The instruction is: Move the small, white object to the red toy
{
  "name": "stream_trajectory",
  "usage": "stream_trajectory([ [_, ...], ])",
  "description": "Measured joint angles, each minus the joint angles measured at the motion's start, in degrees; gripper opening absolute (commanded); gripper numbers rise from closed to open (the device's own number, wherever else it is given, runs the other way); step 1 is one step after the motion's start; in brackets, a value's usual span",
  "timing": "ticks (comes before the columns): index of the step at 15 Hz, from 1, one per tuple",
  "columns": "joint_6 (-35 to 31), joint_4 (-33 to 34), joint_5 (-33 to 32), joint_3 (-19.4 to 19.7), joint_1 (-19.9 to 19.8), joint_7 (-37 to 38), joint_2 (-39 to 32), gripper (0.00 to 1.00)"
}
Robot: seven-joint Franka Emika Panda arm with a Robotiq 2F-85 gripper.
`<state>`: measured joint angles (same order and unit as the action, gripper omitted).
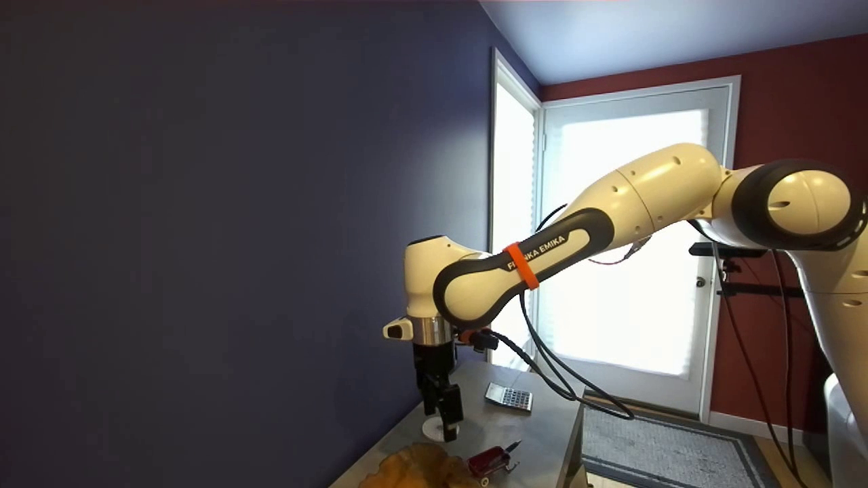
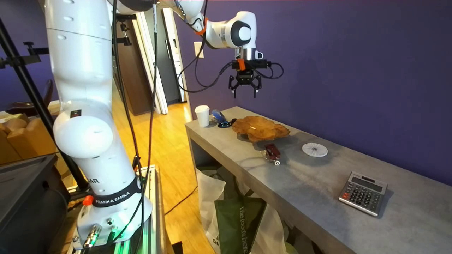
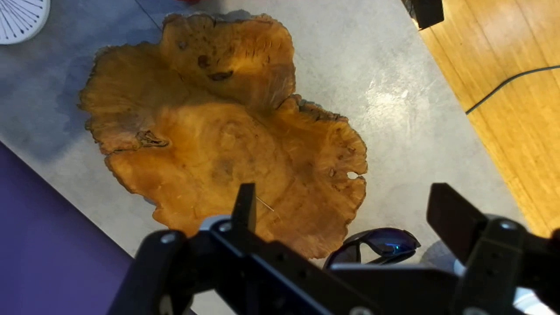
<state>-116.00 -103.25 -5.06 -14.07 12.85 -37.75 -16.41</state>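
Observation:
The small white object is a flat round disc with dark radiating lines. It lies on the grey table in both exterior views (image 1: 432,430) (image 2: 315,150) and at the top left corner of the wrist view (image 3: 19,19). The red toy, a small wagon-like thing with white wheels, stands on the table near the disc (image 1: 487,462) (image 2: 272,152). Only a red sliver of it shows at the top of the wrist view (image 3: 189,1). My gripper (image 1: 441,423) (image 2: 245,95) (image 3: 343,192) is open and empty. It hangs well above the table, over the wooden bowl's end, apart from disc and toy.
A brown wooden bowl (image 1: 417,468) (image 2: 260,129) (image 3: 218,144) stands beside the toy. Dark sunglasses (image 2: 226,123) (image 3: 385,243), a blue item (image 2: 218,115) and a white cup (image 2: 202,116) are at one table end. A calculator (image 1: 508,397) (image 2: 363,193) lies towards the other. A purple wall (image 2: 353,88) borders the table.

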Motion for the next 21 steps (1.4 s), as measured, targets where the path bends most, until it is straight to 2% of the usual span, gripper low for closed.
stream_trajectory([
  [6, -0.3, 0.0, 0.0, -0.2, 0.0, -1.4, -0.3, 1.0],
  [16, -11.6, 0.4, 0.7, -1.9, -2.2, -24.0, -9.2, 1.0],
  [21, -13.1, 3.0, 1.8, -2.9, -2.5, -30.8, -14.6, 1.0],
])
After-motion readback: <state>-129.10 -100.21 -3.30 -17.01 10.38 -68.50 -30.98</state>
